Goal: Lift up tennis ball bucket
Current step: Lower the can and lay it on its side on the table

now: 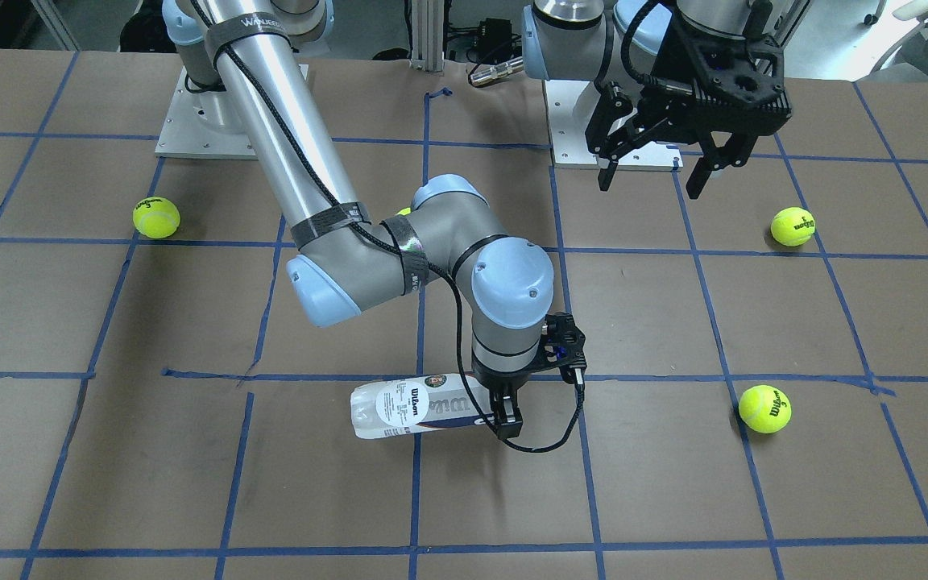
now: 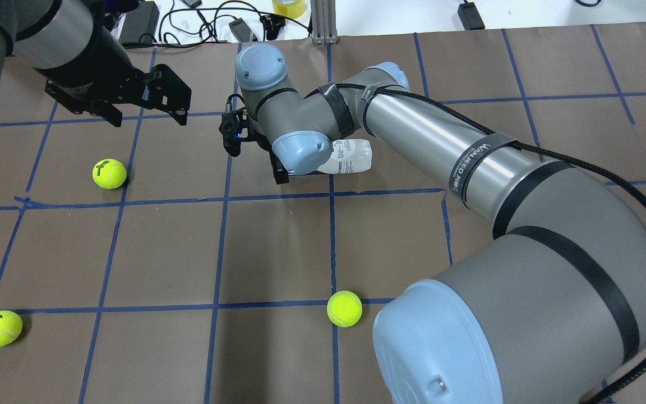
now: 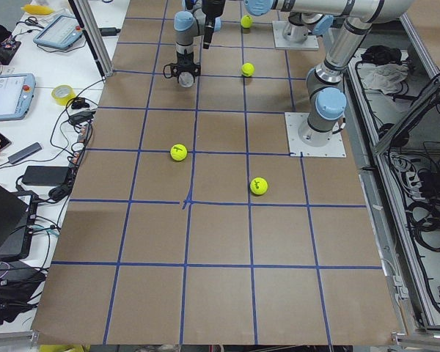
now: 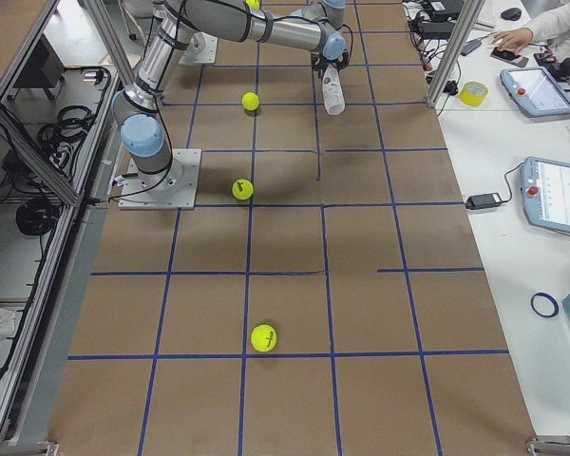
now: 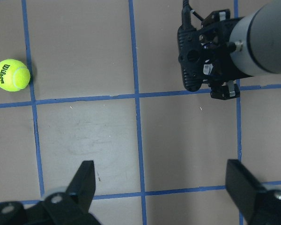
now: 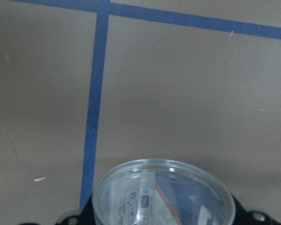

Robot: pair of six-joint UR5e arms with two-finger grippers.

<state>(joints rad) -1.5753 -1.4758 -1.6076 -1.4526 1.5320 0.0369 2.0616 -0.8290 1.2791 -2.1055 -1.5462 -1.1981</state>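
Tennis ball can point(image 1: 412, 407) on its side, pinched at one end by the right claw

The tennis ball can lies lengthwise across the brown papered table point(image 1: 673, 483), close to a blue tape line, with its white label and round emblem turned upward; the right claw point(image 1: 504, 412) comes straight down onto the end that points toward the robot's left, and the rest of the can sticks out sideways toward the robot's right; one black finger point(image 1: 510, 419) shows across the near face of the can, the other is hidden behind it; the fingers are closed in against the can's sides and hold nothing else; whether the can rests on the paper or hangs just above it, I cannot tell; in the right wrist view the clear round end of the can fills the lower edge, with bare paper and a tape crossing beyond it.

The left claw point(image 1: 651, 184) hangs above the table near the robot's base, well apart from the can; its fingers are spread wide with nothing between them; its wrist view looks down on the right claw's black mount.

Yellow-green tennis balls lie scattered on the paper: one point(image 1: 764, 408) to the robot's left of the can, one point(image 1: 793, 226) near the left claw, one point(image 1: 156, 217) far out on the robot's right.
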